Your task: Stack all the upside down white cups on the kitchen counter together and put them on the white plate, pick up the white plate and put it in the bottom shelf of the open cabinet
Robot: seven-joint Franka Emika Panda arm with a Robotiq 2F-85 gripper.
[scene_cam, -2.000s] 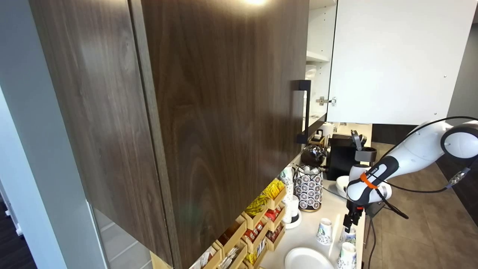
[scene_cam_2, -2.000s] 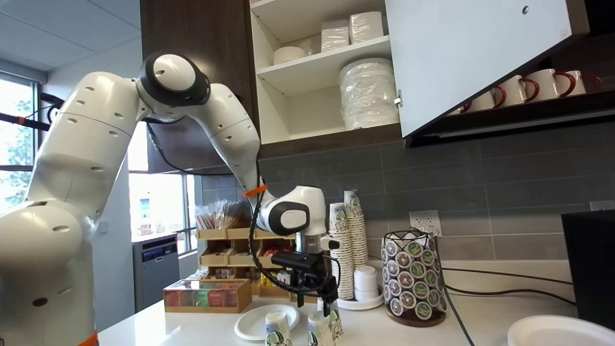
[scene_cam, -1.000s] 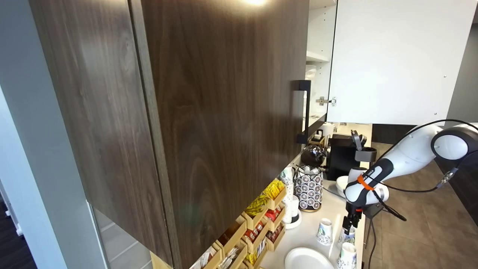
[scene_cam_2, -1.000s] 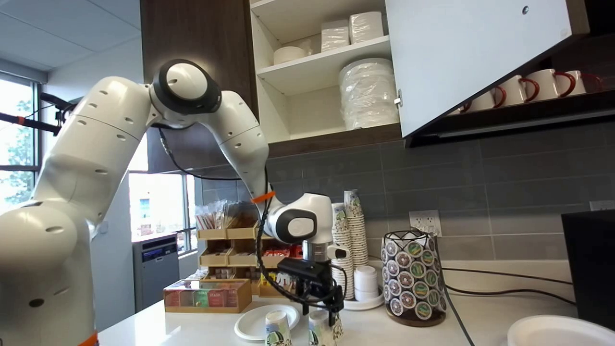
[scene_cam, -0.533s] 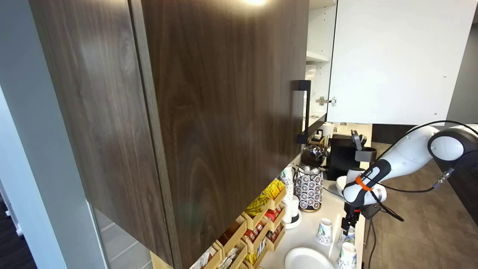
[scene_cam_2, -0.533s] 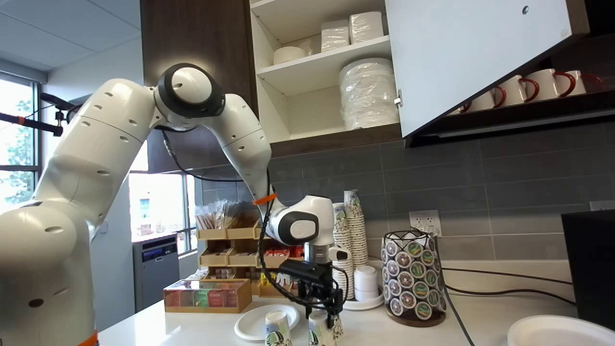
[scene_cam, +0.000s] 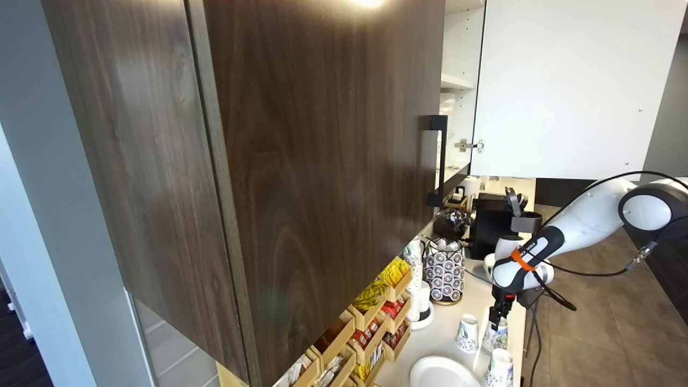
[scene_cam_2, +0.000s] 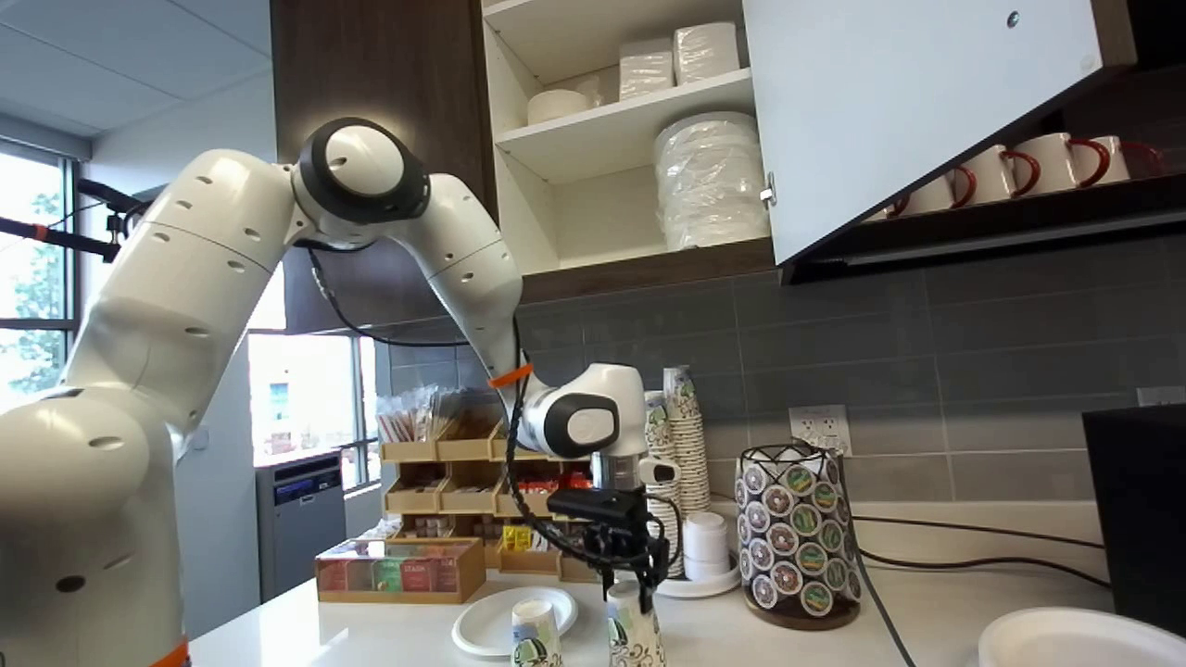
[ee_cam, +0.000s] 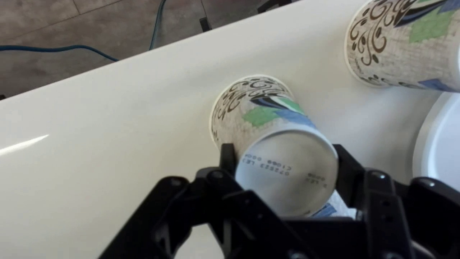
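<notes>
My gripper is shut on one upside-down white paper cup with a printed pattern. The held cup also shows in both exterior views and appears raised slightly off the kitchen counter. Another upside-down cup stands near the white plate. A third cup stands toward the wall, hidden behind the held cup in an exterior view. The plate lies at the wrist view's right edge. The open cabinet is above; its bottom shelf shows.
A wrapped stack of white dishes stands on the bottom shelf's right. A capsule holder, tall cup stacks, a snack organizer and a tea box line the counter. A similar white dish is at right.
The gripper first came down over the middle cup. In the last half second it has risen slightly and shifted toward the wall with that cup. The other cups and the plate have not moved.
</notes>
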